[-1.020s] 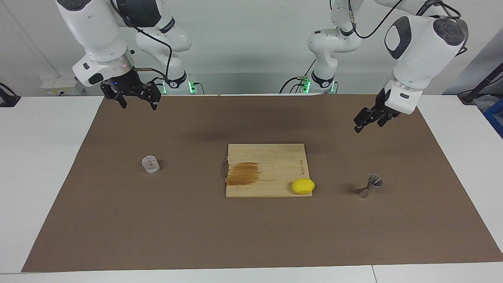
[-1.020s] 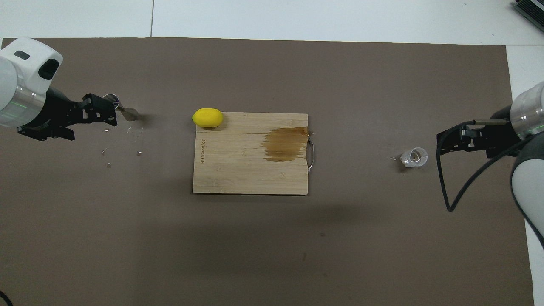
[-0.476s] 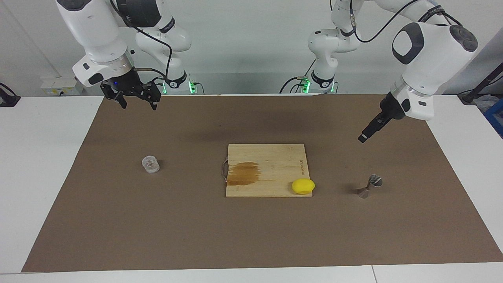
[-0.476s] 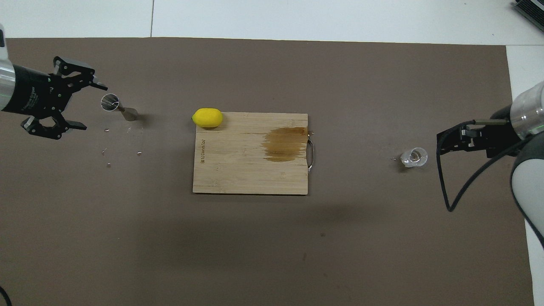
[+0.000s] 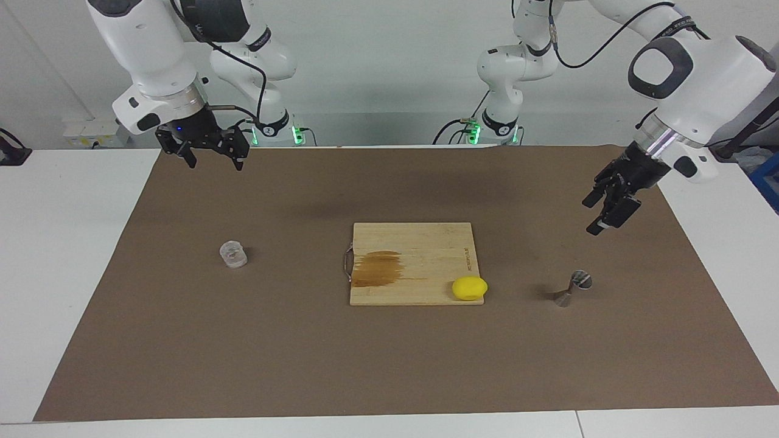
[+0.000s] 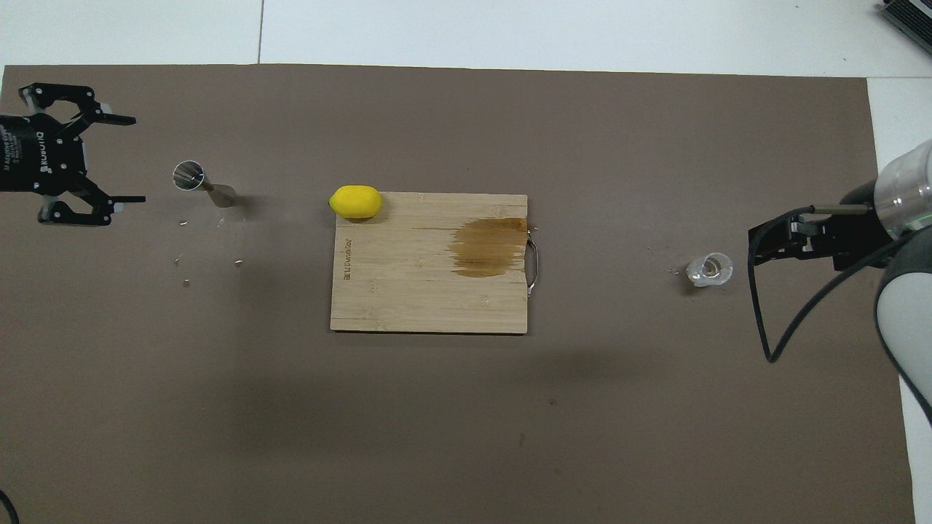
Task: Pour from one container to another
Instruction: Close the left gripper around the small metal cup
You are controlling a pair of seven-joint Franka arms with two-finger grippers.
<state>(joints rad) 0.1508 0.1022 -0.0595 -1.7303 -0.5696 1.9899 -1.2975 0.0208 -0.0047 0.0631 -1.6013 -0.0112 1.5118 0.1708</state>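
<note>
Overhead view shows the left gripper [image 6: 120,159], jaws spread wide and empty, now turned to face the small shiny steel hourglass jigger [image 6: 204,186] near the brown mat's [image 6: 466,437] edge at the left arm's end; a second ago it covered the jigger's rim. It looks set to steady the jigger. The right gripper [image 5: 210,159], also spread, waits above the mat's right edge, the clear ribbed glass tumbler [image 5: 233,254] untouched toward its end.
</note>
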